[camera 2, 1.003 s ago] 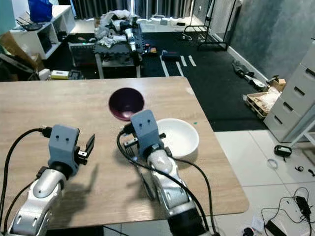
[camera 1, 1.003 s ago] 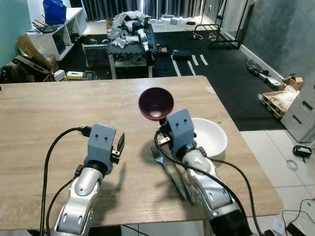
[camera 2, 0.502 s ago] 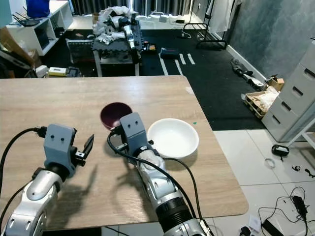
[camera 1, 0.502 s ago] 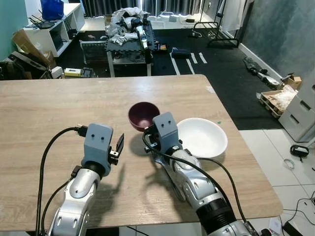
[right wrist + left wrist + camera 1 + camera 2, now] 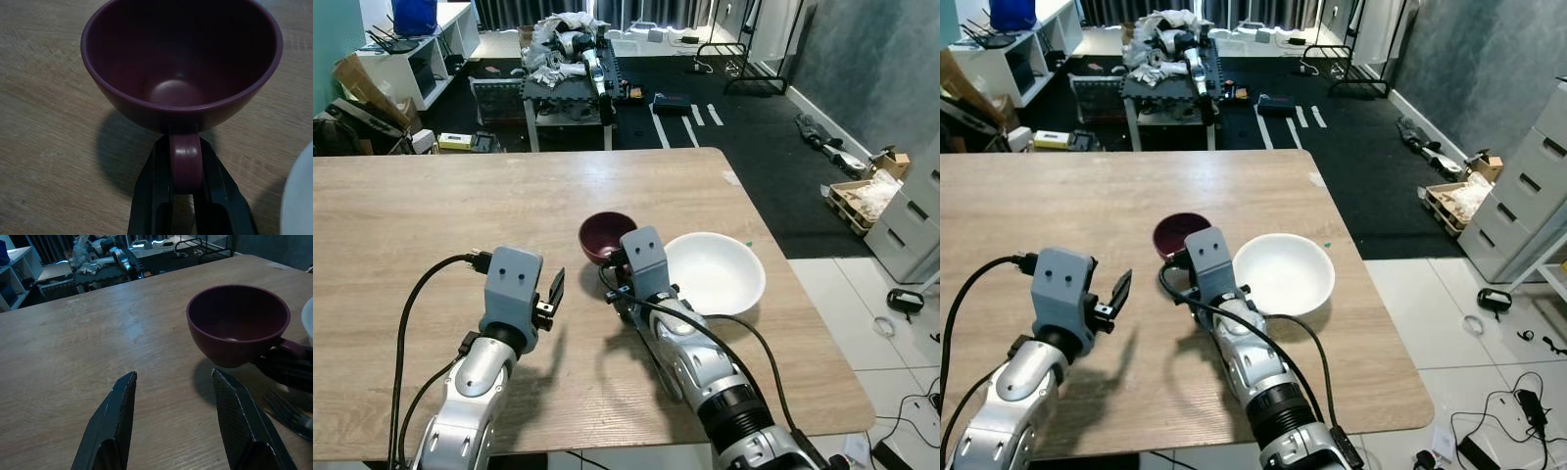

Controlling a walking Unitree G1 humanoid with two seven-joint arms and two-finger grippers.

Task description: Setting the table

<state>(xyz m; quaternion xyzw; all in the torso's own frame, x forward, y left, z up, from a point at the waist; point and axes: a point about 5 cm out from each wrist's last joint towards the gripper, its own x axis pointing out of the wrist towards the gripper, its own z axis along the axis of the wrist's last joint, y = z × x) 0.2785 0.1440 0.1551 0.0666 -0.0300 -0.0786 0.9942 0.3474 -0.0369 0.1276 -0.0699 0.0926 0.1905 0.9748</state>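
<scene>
A dark maroon cup [image 5: 604, 235] stands upright and low over the wooden table [image 5: 431, 206], just left of a white bowl [image 5: 717, 276]. My right gripper [image 5: 183, 147] is shut on the cup's handle [image 5: 185, 159], one black finger on each side. A shadow lies under the cup [image 5: 237, 325]; I cannot tell whether it touches the wood. A fork [image 5: 287, 411] lies on the table beneath my right arm. My left gripper [image 5: 173, 376] hovers open and holding nothing, a short way left of the cup.
The table's right edge runs close to the right of the white bowl. Beyond the far edge are a low cart heaped with clutter [image 5: 570, 59], white shelves [image 5: 416, 59] and dark floor. Bare wood stretches across the left half of the table.
My right gripper has brought the cup down from a raised, tilted pose to upright and low beside the bowl. The left gripper has stayed in place.
</scene>
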